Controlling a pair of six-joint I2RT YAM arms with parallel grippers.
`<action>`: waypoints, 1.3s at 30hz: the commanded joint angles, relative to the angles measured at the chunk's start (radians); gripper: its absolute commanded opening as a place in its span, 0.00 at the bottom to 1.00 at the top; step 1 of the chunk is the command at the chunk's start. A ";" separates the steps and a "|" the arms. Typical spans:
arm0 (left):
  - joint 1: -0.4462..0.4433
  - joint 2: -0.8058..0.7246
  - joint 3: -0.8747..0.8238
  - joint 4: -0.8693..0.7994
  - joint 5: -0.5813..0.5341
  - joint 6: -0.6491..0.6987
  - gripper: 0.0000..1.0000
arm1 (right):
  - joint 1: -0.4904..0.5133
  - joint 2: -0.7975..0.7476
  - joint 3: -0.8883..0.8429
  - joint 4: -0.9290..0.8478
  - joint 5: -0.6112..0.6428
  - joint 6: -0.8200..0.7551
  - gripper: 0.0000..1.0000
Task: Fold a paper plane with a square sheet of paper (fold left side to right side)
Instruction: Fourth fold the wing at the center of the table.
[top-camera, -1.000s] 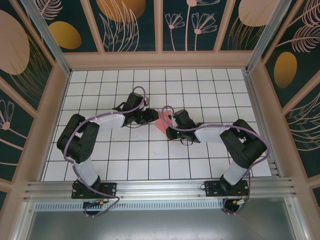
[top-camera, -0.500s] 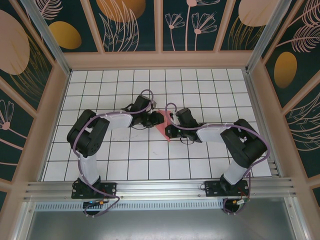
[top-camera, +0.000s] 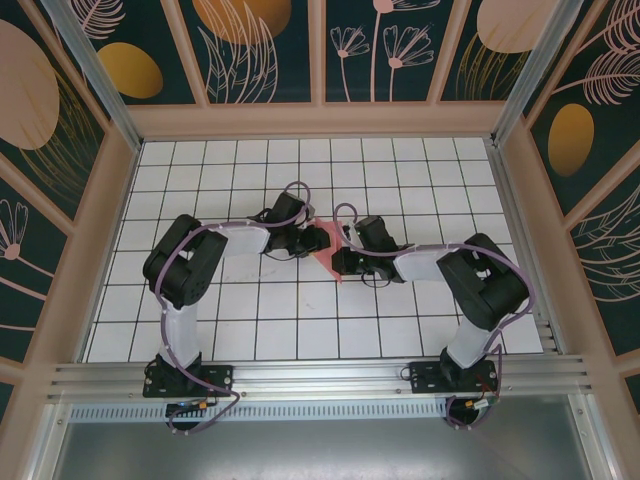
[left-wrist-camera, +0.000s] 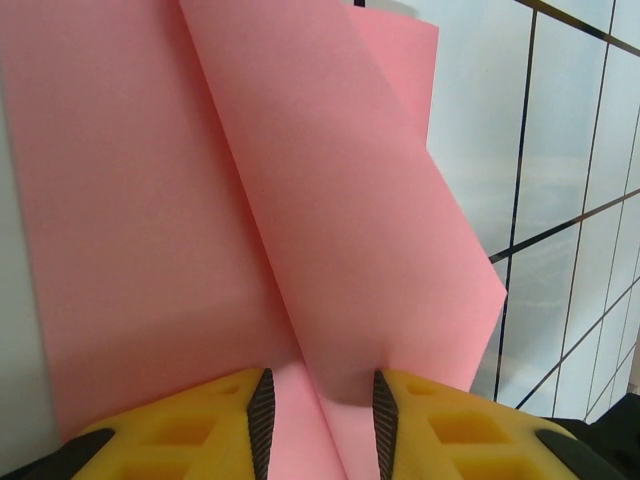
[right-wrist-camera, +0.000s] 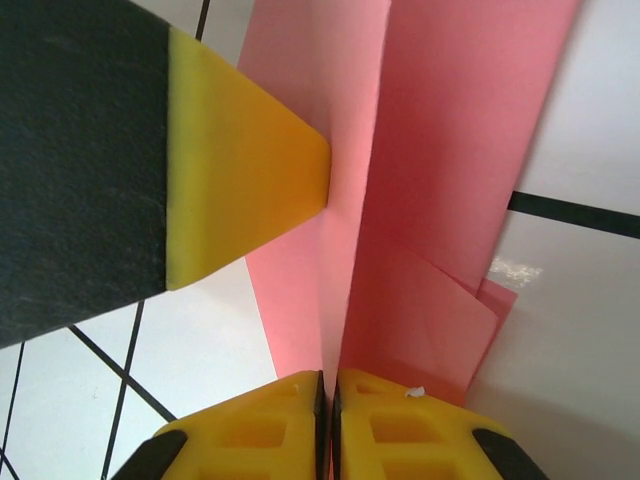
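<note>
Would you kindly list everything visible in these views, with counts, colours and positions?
Sheet of paper: one, salmon pink, partly folded, mid-table between the two end effectors.
Table: one, white tiles with dark grid lines, under everything.
Wall panels: several, dark teal with floral print, around the table.
Rail: one, silver, along the near edge.
Left arm: one, black and white, based at the rail.
Right arm: one, black and white, based at the rail.
Left end effector: one, yellow fingers, open astride the paper.
Right end effector: one, yellow fingers, shut on the paper's ridge.
</note>
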 joint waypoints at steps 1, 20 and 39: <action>-0.007 0.036 0.029 -0.042 -0.028 0.024 0.36 | -0.011 0.028 0.000 0.027 -0.031 0.013 0.15; -0.006 0.071 0.045 -0.087 -0.073 0.043 0.36 | -0.072 -0.104 0.006 -0.050 -0.084 -0.031 0.46; -0.007 0.056 0.037 -0.089 -0.081 0.043 0.36 | -0.201 0.069 0.102 0.101 -0.288 0.058 0.44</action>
